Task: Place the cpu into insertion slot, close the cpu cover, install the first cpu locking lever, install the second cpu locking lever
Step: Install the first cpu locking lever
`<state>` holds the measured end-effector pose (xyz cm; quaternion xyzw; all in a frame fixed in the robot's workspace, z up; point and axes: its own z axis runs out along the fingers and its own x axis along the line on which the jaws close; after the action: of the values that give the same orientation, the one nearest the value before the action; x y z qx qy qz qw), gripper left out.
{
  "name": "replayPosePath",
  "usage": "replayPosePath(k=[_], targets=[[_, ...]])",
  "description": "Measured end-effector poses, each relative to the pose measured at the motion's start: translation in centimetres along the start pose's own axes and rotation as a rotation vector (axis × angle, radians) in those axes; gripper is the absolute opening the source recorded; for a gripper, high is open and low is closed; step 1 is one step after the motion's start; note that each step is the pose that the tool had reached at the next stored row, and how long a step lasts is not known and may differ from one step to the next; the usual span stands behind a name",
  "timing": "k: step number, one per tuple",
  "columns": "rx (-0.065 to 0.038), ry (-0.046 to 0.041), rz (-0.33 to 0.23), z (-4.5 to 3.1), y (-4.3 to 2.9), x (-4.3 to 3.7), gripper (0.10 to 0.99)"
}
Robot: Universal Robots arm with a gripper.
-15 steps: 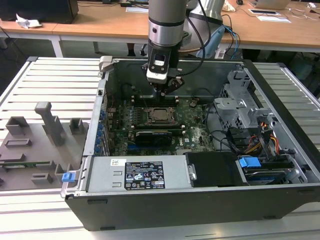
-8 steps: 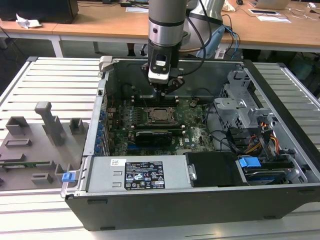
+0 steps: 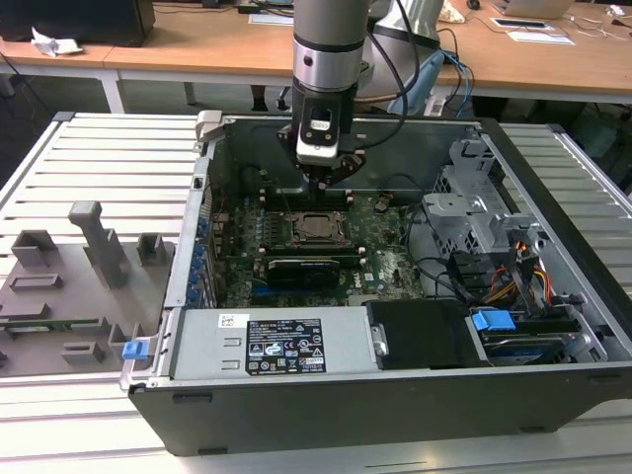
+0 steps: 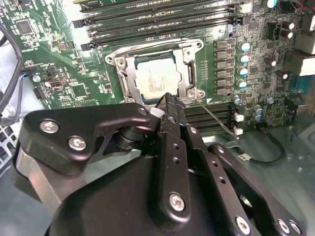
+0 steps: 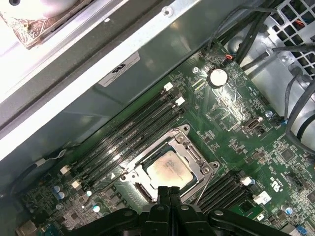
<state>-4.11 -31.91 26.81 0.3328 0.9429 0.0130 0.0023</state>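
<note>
Silvery cpu (image 4: 155,78) sits in the socket (image 4: 129,84), cpu cover (image 4: 183,54) flat around it; claw (image 4: 167,100), fingers pressed together on nothing, hangs just above, its tip hiding one socket edge

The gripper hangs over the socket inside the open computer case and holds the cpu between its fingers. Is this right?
Not quite. The gripper hangs over the socket inside the open computer case, but its fingers hold nothing: the first wrist view shows the cpu lying in the socket.
</note>
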Motion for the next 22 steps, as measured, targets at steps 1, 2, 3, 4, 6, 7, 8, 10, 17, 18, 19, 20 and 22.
replayPosePath(k=[1, 2, 3, 4, 6, 7, 8, 10, 17, 18, 19, 20, 22], targets=[[0.000, 0.0001, -0.004, 0.00, 0.00, 0.00, 0.106], [0.000, 0.0003, -0.010, 0.00, 0.00, 0.00, 0.106], [0.000, 0.0003, -0.014, 0.00, 0.00, 0.00, 0.106], [0.000, 0.0004, -0.018, 0.00, 0.00, 0.00, 0.106], [0.000, 0.0007, -0.027, 0.00, 0.00, 0.00, 0.106], [0.000, 0.0008, -0.031, 0.00, 0.00, 0.00, 0.106], [0.000, 0.0009, -0.036, 0.00, 0.00, 0.00, 0.106], [0.000, 0.0012, -0.045, 0.00, 0.00, 0.00, 0.106], [0.000, 0.0020, -0.077, 0.00, 0.00, 0.00, 0.106], [0.000, 0.0021, -0.082, 0.00, 0.00, 0.00, 0.106], [0.001, 0.0023, -0.088, 0.00, 0.00, 0.00, 0.106], [0.000, 0.0025, -0.097, 0.00, 0.00, 0.00, 0.106], [0.001, 0.0028, -0.108, 0.00, 0.00, 0.00, 0.106]])
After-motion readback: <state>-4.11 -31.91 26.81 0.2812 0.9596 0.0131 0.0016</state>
